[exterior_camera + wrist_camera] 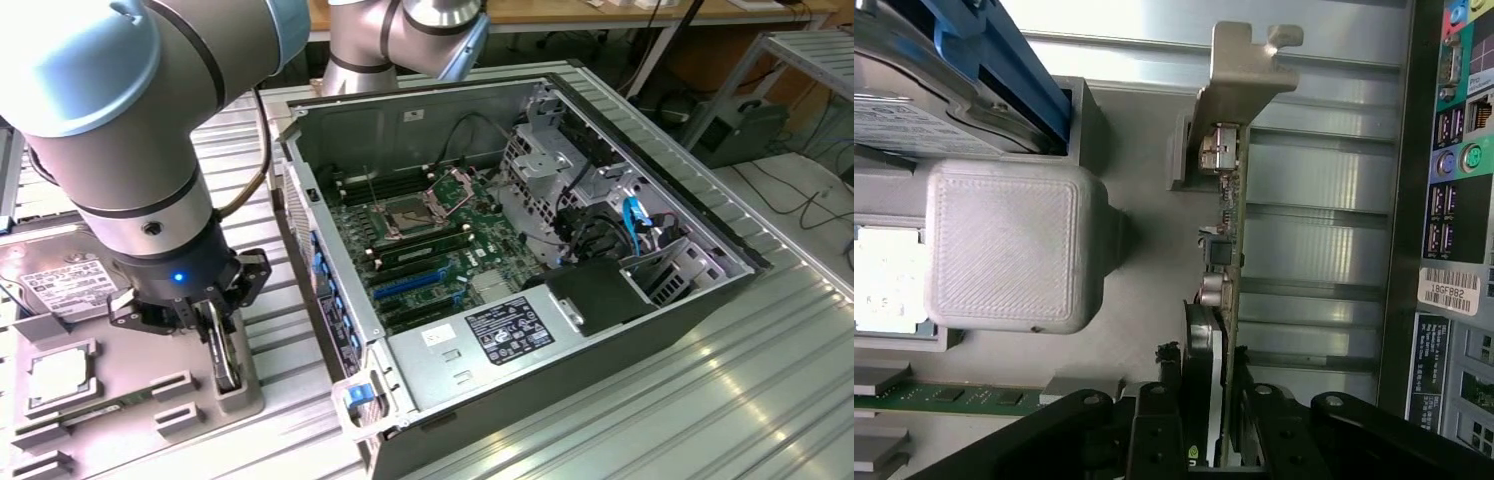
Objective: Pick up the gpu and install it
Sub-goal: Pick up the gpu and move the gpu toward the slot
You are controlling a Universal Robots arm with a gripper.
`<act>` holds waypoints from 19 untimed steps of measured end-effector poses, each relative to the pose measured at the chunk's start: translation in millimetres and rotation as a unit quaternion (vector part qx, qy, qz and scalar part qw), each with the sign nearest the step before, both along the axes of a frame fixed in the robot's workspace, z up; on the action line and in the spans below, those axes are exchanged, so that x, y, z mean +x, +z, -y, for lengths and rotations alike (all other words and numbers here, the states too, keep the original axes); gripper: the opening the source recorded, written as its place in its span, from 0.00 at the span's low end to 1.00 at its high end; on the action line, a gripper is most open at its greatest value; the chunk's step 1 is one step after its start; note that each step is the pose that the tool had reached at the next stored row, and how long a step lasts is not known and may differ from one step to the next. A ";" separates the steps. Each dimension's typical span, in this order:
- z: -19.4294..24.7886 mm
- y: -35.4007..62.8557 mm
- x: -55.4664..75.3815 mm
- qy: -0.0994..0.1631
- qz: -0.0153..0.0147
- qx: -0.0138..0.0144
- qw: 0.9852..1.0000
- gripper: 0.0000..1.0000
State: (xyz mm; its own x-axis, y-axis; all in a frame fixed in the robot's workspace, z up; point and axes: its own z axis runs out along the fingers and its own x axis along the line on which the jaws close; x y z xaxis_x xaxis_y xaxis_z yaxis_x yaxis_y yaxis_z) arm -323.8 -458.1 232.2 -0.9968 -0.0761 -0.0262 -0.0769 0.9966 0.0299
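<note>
Holding gpu clenched in gripper, lower left of exterior frame, on edge in grey tray. Gripped near the middle, but could tilt on lift, snagging bracket against tray slot.

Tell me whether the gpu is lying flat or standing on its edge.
Standing on edge: the gpu rises thin and upright from the grey holder, directly beneath the gripper.

The exterior camera is looking steeply down over the computer case and tray. The wrist camera is hanging close above the gpu, sharing that tray.
</note>
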 end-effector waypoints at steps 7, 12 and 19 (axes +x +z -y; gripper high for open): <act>0.0 0.0 0.0 0.000 0.000 0.000 1.000 0.28; 0.0 0.0 0.0 0.000 0.000 0.000 1.000 0.28; 0.0 0.0 0.0 -0.012 0.000 0.000 1.000 0.28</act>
State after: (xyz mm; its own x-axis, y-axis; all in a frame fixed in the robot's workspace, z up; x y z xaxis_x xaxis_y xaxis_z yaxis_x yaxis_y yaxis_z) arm -323.8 -458.2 232.2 -0.9983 -0.0527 -0.0262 -0.0534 0.9981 0.0299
